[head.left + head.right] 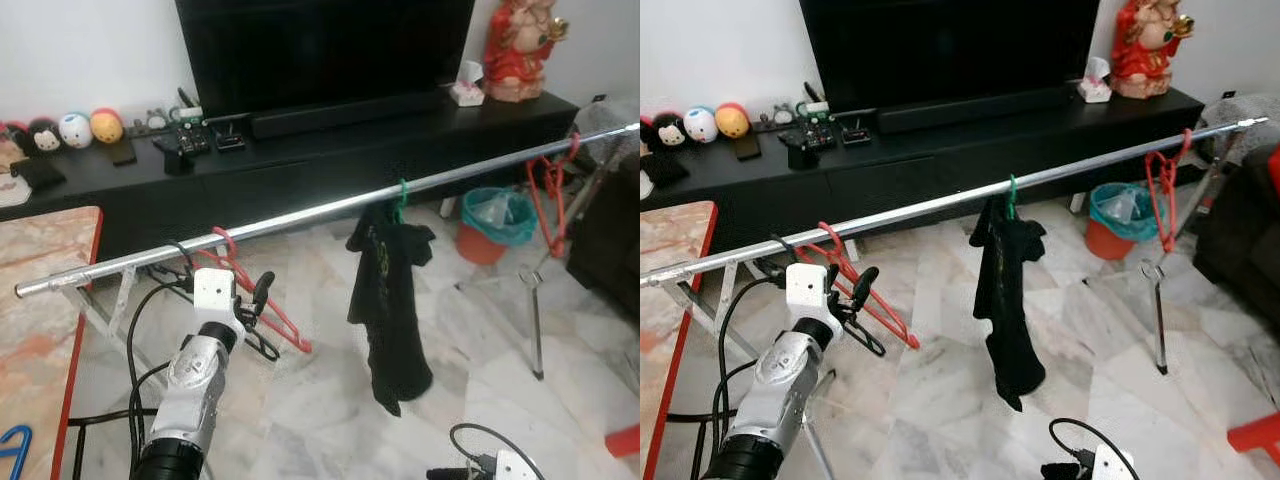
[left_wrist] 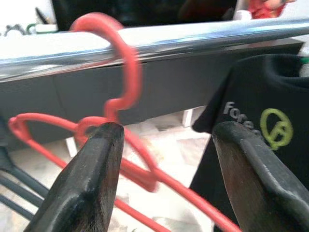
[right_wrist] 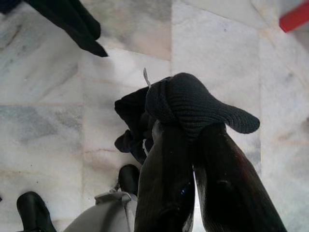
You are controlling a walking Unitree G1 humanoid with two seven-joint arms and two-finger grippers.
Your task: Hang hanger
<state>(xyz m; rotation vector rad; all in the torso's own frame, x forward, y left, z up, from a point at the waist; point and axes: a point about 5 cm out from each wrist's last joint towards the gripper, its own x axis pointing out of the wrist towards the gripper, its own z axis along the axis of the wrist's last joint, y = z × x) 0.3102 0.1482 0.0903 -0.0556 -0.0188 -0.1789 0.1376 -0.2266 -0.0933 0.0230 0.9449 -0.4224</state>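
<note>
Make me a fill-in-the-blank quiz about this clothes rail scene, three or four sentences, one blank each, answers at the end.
1. The red hanger in front of the left gripper has its hook over the ____.
2. The left gripper's two black fingers are ____, with the hanger's neck beyond them.
3. The black shirt hangs from a ____ hanger.
4. The right gripper is shut on a dark ____ cloth.

Answers: metal rail; open; green; knitted

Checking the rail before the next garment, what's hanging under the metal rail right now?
A red hanger by the left gripper, a black shirt on a green hanger, another red hanger.
</note>
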